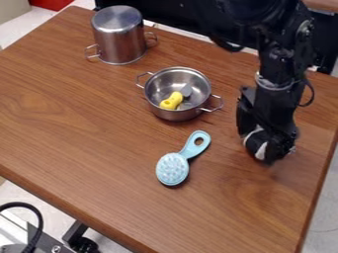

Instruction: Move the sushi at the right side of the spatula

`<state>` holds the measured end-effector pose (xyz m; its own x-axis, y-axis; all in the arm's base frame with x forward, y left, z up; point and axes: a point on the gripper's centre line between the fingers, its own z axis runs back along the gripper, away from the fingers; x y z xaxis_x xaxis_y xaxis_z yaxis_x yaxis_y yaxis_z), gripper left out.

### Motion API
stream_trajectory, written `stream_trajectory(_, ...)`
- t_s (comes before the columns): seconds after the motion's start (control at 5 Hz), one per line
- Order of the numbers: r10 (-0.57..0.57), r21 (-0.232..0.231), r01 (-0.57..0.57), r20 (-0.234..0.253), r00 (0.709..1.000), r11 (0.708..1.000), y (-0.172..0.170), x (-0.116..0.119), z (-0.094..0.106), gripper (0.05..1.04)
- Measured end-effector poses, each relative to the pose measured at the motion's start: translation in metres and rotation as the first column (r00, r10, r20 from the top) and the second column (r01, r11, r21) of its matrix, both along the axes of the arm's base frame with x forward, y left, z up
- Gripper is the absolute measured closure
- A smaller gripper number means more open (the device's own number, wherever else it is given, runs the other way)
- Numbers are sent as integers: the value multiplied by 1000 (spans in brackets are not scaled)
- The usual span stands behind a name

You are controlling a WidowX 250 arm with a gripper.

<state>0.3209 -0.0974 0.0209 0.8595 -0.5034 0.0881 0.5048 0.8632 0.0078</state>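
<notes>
Brn wood tbl [86, 138] w/ pale flr [324, 210] beyond its edges.

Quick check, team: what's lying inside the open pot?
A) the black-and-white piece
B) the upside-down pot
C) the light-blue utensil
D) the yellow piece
D: the yellow piece lies inside the open pot, with the rim all around it.
</notes>
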Motion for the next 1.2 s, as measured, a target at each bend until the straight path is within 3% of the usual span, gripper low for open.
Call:
stream_trajectory(0.6, 20, -35, -18, 41, 999, 999, 17, -1, 37, 83)
stream_trajectory(0.8, 17, -27, -17, 15, 1000, 1000, 29, -14, 34, 83)
stream_trajectory(1.2, -32, -37, 32, 12, 999, 999, 43, -54, 36, 83)
